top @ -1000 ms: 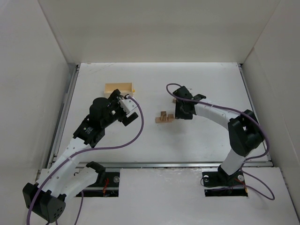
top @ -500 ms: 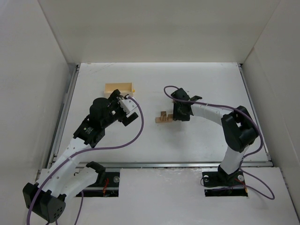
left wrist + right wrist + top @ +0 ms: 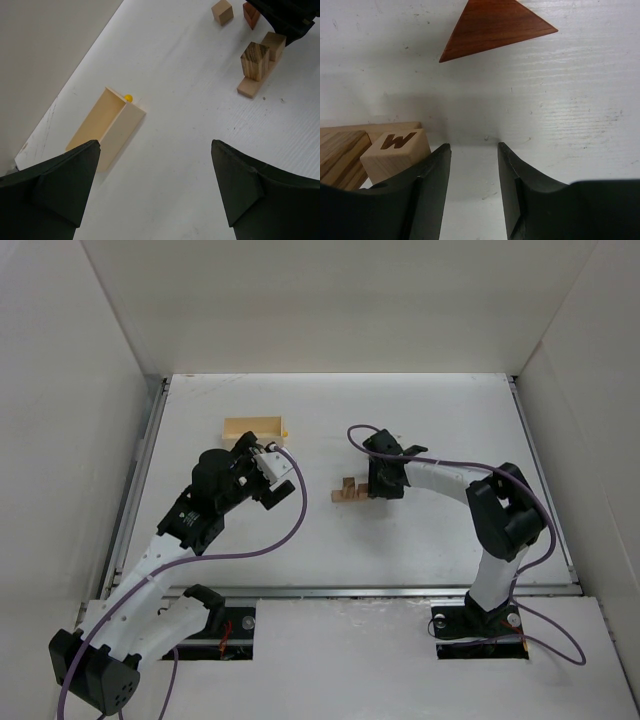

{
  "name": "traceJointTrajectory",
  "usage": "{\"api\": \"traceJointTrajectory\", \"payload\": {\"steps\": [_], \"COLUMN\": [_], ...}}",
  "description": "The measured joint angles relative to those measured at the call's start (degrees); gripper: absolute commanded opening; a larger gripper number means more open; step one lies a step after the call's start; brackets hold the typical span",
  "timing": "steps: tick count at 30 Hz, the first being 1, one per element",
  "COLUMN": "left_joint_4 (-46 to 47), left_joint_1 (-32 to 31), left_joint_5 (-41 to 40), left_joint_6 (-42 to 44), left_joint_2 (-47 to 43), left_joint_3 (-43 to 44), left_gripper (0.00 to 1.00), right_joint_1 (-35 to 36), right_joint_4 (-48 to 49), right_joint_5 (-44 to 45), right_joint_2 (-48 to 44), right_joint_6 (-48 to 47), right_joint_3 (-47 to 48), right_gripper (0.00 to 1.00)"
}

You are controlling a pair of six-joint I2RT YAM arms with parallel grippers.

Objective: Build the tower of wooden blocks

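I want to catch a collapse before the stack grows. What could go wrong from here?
1. The right gripper sits low, right beside the pale wooden cube marked W. A sideways drift could shove the cube off the flat tan plank.
2. The striped upright wooden block stands tall on that plank, so any nudge may topple it.

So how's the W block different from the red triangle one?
The W block is pale tan; the triangle block is reddish brown. The W block is boxy with a letter; the triangle block is plain. The W block sits on a plank; the triangle block lies on the table. Both are wood.
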Motion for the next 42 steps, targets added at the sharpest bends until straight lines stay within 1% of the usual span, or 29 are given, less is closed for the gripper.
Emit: {"api": "traceJointTrajectory", "payload": {"steps": [11, 36, 42], "left_joint_4": [-0.02, -0.02, -0.02], "left_joint_1": [0.00, 0.00, 0.00], "left_joint_5": [0.00, -0.42, -0.42], "left_joint_6": [0.55, 0.59, 0.59], "left_joint_2": [0.00, 0.00, 0.00], "left_joint_3": [0.00, 0.00, 0.00], "left_gripper": [0.92, 0.92, 0.92], "right_joint_1": [0.00, 0.00, 0.00], "right_joint_4": [0.13, 1.95, 1.90], "right_joint_5": [2.49, -0.63, 0.20], "right_joint_2": [0.33, 0.33, 0.74], "right_joint_6": [-0.72, -3.39, -4.55], "right_joint_3": [0.55, 1.22, 2.60], "right_gripper": [0.48, 0.48, 0.48]}}
